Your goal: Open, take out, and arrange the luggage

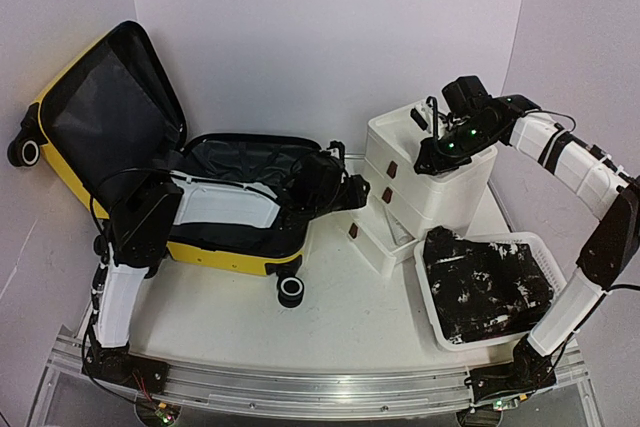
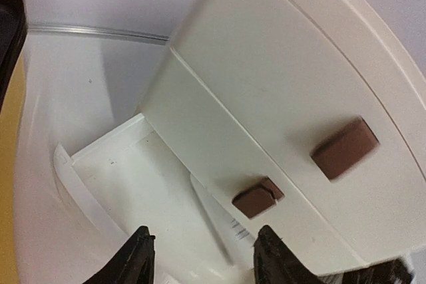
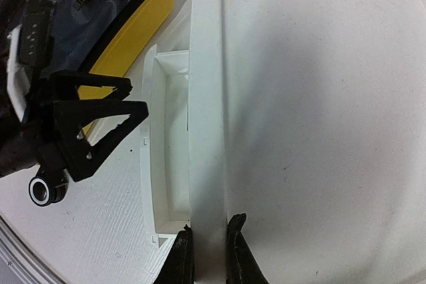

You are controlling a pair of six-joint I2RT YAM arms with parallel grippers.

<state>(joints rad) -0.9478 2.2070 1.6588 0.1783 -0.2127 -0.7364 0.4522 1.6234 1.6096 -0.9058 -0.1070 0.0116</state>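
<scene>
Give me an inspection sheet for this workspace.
Surface: white tabletop, no spills seen.
Job's things: luggage open, its lid propped up at left.
Clutter: white cabinet, bottom drawer pulled out; white basket holding dark items.
Grippers: left gripper open above that drawer; right gripper closed on the cabinet's top rim.
Cables: thin dark cable loops beside the left arm.
Surroundings: plain pale walls; metal rail at near edge.

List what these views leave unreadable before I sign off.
Basket contents: top view, dark jumble, too small to identify.
Luggage interior: top view, left arm covers much of it.
Right claw on the cabinet rim: right wrist view, fingers mostly cut by the bottom edge, contact unclear.
Open drawer: left wrist view, a printed item cut off by the bottom edge.
</scene>
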